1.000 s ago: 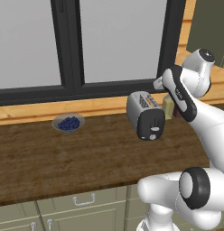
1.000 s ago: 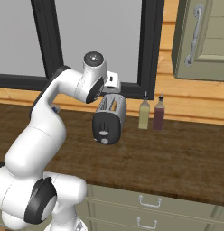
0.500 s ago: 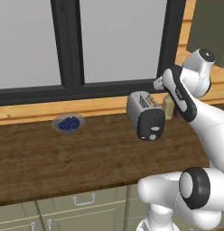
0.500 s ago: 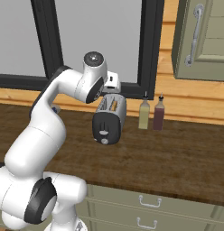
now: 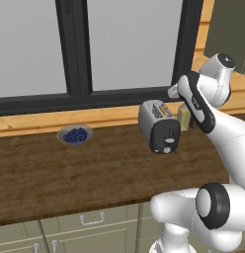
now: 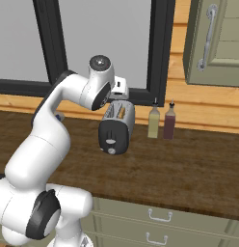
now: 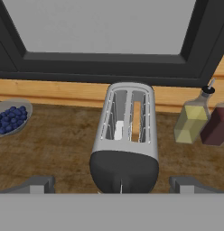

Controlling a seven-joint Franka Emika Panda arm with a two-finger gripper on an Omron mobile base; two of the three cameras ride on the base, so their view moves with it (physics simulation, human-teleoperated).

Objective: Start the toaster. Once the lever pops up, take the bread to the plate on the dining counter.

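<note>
The silver-grey toaster (image 5: pixel 158 124) stands on the brown worktop below the window, its dark end panel facing me. On that panel the pale lever (image 5: pixel 168 140) sits just above the round knob (image 5: pixel 166 149). The hand view looks down into the slots of the toaster (image 7: pixel 127 122), where a tan slice of bread (image 7: pixel 136 121) stands in the right slot. My gripper (image 7: pixel 112 186) hovers above the toaster's near end, open, one fingertip (image 7: pixel 39 184) on each side, holding nothing. The hand (image 6: pixel 119 89) sits above the toaster (image 6: pixel 116 126). The plate and the dining counter are out of view.
A small grey bowl of blueberries (image 5: pixel 74 134) sits left of the toaster. Two bottles, one yellowish (image 6: pixel 153 123) and one dark red (image 6: pixel 168 121), stand close on its right. A dark window frame (image 5: pixel 75 99) runs behind, and a wall cabinet (image 6: pixel 213 43) hangs at upper right.
</note>
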